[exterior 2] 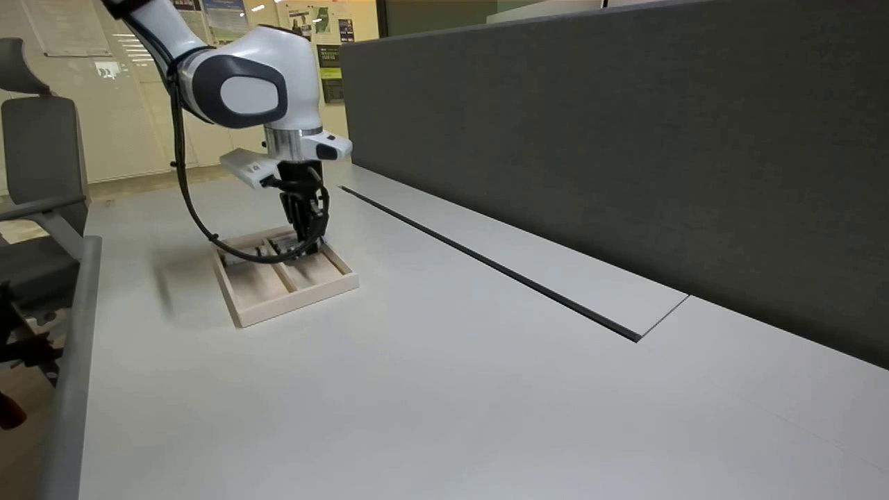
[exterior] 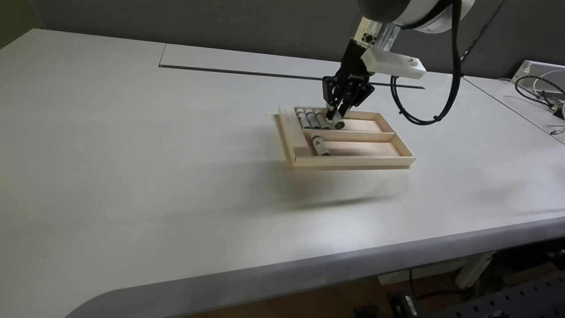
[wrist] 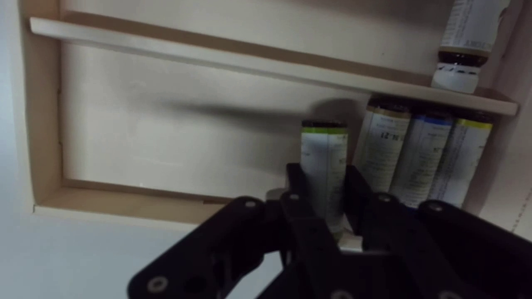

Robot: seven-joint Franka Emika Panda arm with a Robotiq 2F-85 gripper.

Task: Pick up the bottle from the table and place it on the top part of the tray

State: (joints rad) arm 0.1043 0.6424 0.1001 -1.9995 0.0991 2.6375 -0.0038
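Note:
The bottle [wrist: 324, 153], with a white label, a green band and a dark end, is between the fingers of my gripper [wrist: 322, 174] in the wrist view. Both fingers press its sides. The bottle also shows in an exterior view [exterior: 338, 121], over the tray's far compartment and beside the row of bottles. It seems a little above the compartment floor, with its shadow beside it. The light-wood tray [exterior: 353, 162] lies flat on the table, and it also shows in an exterior view [exterior 2: 298, 303]. The bottle's lower end is partly hidden by the fingers.
Three similar bottles [wrist: 419, 153] lie side by side in the same compartment, right of the held one in the wrist view. Another bottle [wrist: 474, 29] lies across the divider [wrist: 208, 62] in the other compartment. A grey partition [exterior 2: 611, 139] stands along the table's back.

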